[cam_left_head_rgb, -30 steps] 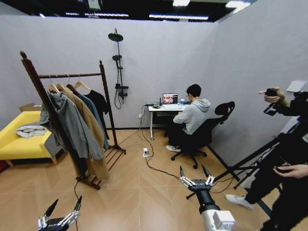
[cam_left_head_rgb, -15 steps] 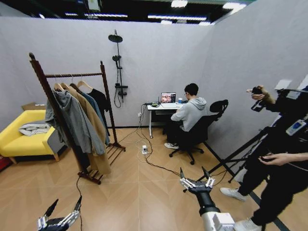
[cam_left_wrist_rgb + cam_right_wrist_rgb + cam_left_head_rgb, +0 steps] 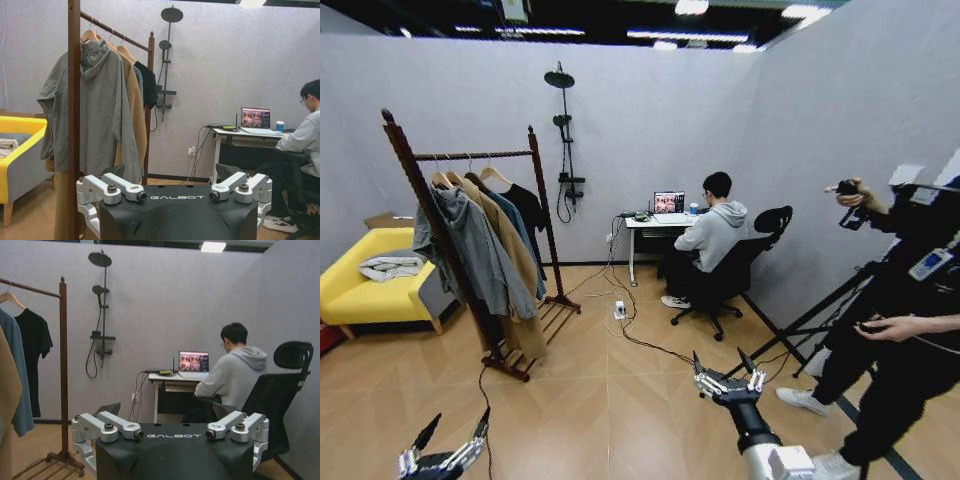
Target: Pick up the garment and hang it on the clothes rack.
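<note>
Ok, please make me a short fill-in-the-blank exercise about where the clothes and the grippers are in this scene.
1. The T-shirt hangs on the rack at the end nearest the ____ stand.
2. The garment on the rack closest to the sofa is a grey ____.
3. The left gripper and the right gripper both hold ____.
4. The fingers of both grippers are ____.

Missing words: shower-head; hoodie; nothing; open

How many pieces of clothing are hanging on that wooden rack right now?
4, along the clothes rack bar: the grey hoodie nearest the robot, then the tan coat, a blue garment, and the black T-shirt at the far end. Others may hang hidden between them.
</note>
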Tool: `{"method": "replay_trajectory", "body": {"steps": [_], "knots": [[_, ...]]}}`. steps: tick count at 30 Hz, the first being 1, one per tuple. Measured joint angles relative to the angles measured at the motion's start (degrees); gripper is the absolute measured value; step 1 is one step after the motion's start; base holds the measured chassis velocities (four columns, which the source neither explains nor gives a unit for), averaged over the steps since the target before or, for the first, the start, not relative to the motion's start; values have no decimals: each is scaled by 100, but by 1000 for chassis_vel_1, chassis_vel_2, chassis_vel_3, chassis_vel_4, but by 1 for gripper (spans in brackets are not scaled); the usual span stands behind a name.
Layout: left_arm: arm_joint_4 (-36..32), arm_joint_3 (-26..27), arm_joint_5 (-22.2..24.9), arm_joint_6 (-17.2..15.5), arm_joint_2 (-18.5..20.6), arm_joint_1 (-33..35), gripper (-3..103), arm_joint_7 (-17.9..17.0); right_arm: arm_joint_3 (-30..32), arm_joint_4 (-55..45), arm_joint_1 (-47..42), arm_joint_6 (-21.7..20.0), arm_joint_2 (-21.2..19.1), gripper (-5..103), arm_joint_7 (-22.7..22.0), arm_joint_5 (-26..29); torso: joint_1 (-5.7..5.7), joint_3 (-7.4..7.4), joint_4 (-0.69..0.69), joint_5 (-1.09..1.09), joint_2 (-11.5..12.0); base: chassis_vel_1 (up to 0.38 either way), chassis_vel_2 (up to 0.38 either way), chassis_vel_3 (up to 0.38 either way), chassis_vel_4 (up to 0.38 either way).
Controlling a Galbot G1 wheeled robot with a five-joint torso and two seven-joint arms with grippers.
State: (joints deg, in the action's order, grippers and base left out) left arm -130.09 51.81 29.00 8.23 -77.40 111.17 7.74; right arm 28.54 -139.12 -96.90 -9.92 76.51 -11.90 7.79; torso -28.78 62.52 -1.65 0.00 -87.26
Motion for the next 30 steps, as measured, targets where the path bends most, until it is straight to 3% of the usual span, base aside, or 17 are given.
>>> {"method": "replay_trajectory", "body": {"steps": [17,30], "knots": [[0,0,0,0,0,0,100,0,90,-121,687,-1049,152,100,-329,170,0,0,1,0,0,0,0,0,0],[0,0,0,0,0,0,100,0,78,-127,691,-1073,157,100,-353,150,0,0,0,0,0,0,0,0,0]]}}
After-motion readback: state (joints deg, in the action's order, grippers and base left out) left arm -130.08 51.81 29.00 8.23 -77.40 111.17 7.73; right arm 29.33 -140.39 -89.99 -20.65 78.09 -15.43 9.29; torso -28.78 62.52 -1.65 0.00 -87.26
